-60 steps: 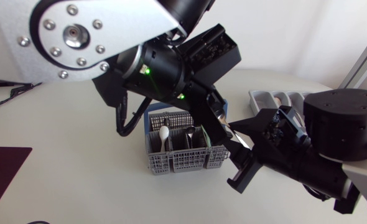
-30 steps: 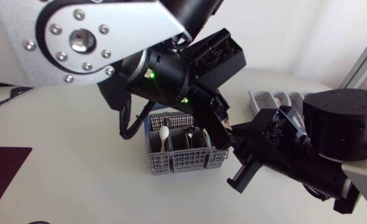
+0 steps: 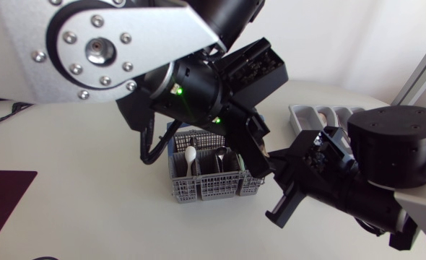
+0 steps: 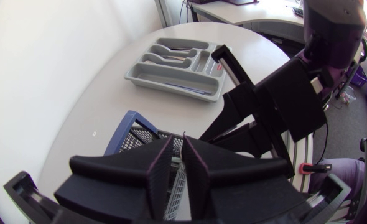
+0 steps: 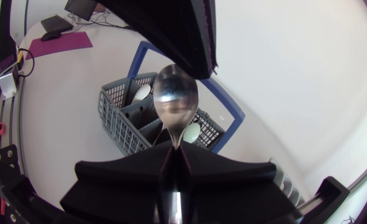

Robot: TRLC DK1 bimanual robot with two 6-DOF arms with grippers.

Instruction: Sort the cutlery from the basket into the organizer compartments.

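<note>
In the right wrist view my right gripper (image 5: 173, 155) is shut on the handle of a metal spoon (image 5: 176, 99), whose bowl stands up just under my left gripper's black fingers (image 5: 177, 37). Below lies the grey cutlery basket (image 5: 118, 118). From above, both grippers meet at the basket's (image 3: 198, 189) right end: my left gripper (image 3: 260, 160) comes from above, my right gripper (image 3: 274, 173) from the right. The left wrist view shows my left gripper (image 4: 178, 146) with its fingers a narrow gap apart and nothing seen between them. The grey organizer (image 4: 171, 79) lies beyond it.
The basket holds a white spoon (image 3: 190, 155) and other metal cutlery (image 3: 220, 152). The organizer (image 3: 300, 114) sits at the back right, partly behind my right arm, with cutlery in its compartments. A dark purple mat (image 3: 0, 195) lies at the table's left edge.
My right gripper has closed on the spoon's handle. My left gripper's fingers have eased slightly apart, and the left arm has shifted a little to the right.
</note>
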